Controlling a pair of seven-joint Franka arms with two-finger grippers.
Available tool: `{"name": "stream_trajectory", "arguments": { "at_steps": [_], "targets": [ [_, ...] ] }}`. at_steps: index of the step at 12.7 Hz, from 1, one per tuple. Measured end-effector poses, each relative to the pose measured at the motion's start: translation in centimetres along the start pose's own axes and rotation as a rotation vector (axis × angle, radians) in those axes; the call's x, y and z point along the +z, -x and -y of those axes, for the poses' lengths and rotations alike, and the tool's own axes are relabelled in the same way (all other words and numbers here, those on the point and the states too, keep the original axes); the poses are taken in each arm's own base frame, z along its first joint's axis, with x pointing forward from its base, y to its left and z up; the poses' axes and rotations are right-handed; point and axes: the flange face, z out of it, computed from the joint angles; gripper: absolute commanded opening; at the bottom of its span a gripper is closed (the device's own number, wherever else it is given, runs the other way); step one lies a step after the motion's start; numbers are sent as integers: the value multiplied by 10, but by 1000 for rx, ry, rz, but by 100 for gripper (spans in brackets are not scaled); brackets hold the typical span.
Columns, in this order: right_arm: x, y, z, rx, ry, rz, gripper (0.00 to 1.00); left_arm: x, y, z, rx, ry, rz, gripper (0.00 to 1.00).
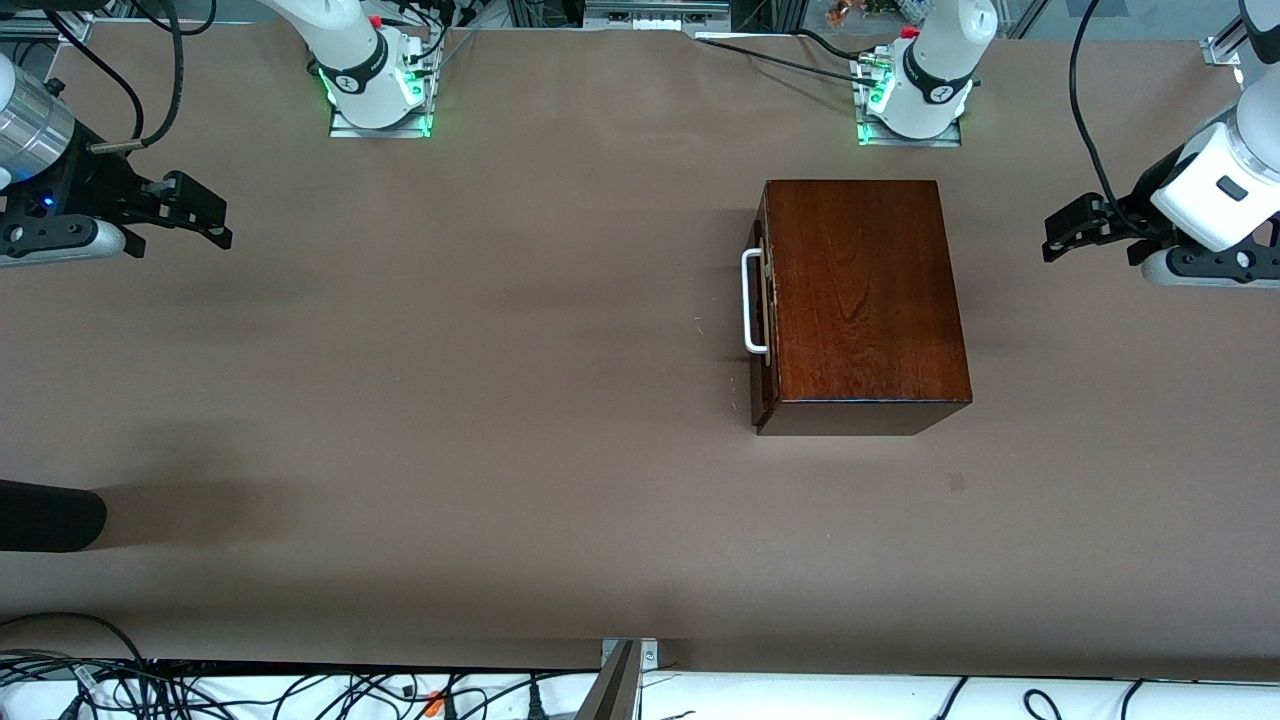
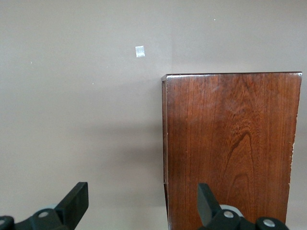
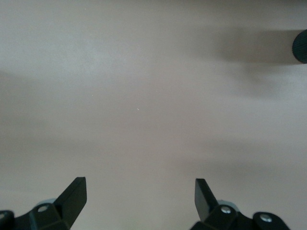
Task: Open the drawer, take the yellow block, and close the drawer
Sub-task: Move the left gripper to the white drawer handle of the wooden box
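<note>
The dark reddish-brown wooden box stands on the table toward the left arm's end. Its drawer is shut, and the white bar handle faces the right arm's end. The yellow block is out of view. My left gripper is open and empty, in the air beside the box at the left arm's end; the left wrist view shows the box top past its gripper. My right gripper is open and empty over bare table at the right arm's end, as the right wrist view shows.
A black rounded object juts in at the right arm's end, nearer the front camera; it also shows in the right wrist view. A small grey mark lies on the table nearer the camera than the box. Cables run along the near edge.
</note>
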Motion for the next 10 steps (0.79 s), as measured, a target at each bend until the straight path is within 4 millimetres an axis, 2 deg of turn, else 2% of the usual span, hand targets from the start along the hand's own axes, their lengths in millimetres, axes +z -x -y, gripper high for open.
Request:
{"name": "stream_trajectory", "arguments": {
  "at_steps": [7,9,10],
  "targets": [
    [0,0,0,0,0,0,100,5,2,-7,12,-4,45,100],
    [0,0,0,0,0,0,100,12,0,-17,32,-7,67,100],
    [0,0,0,0,0,0,100,16,0,-30,55,-9,74,100]
  ]
}}
